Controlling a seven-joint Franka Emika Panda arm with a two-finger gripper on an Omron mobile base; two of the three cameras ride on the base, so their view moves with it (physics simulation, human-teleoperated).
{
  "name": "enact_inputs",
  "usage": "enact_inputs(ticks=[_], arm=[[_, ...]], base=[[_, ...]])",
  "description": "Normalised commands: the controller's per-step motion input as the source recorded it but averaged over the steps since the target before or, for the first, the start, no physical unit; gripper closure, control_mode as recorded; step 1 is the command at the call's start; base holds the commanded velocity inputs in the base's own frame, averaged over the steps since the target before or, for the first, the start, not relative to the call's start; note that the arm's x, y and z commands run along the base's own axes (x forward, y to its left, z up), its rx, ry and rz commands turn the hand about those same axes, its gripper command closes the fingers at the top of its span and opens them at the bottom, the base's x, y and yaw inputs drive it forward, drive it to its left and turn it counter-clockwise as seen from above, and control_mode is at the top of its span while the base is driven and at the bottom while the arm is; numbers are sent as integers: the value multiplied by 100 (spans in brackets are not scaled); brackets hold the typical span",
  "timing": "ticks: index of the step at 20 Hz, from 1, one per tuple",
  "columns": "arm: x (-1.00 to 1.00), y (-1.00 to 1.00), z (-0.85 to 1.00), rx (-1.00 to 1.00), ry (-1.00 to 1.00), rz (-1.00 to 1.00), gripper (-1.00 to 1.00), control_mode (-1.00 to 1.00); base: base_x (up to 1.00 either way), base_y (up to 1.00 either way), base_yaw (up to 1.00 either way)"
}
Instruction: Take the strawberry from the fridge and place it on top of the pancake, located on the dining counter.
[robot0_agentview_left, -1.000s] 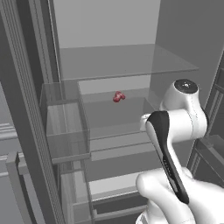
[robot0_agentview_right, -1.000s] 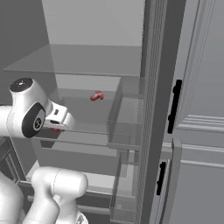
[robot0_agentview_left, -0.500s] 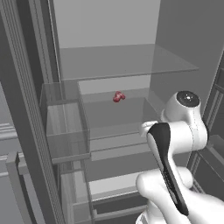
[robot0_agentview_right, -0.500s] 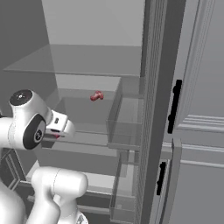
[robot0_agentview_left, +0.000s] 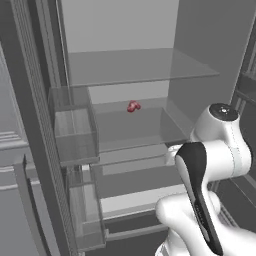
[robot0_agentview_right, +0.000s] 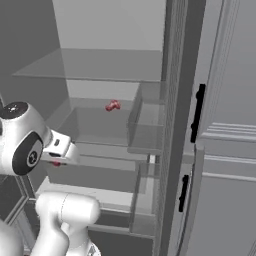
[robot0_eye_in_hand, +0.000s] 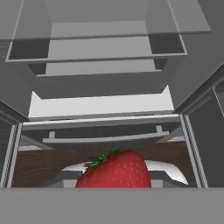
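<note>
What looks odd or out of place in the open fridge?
Nothing is spilled or askew. Only this: the gripper holds a strawberry, while another small red thing lies on the shelf.

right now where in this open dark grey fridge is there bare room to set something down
The upper clear glass shelf is bare wall to wall. The clear shelf below is free in front of and beside the small red fruit near its back. The transparent door bins look empty. Nowhere is crowded.
</note>
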Motion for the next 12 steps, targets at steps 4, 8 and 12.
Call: enact_inputs(ticks=[4,8,12], arm=[[0,0,0,0,0,0,100,100],[0,0,0,0,0,0,100,100],[0,0,0,0,0,0,100,100]], base=[[-100,0,0],[-100,3,-5],[-100,6,-9]])
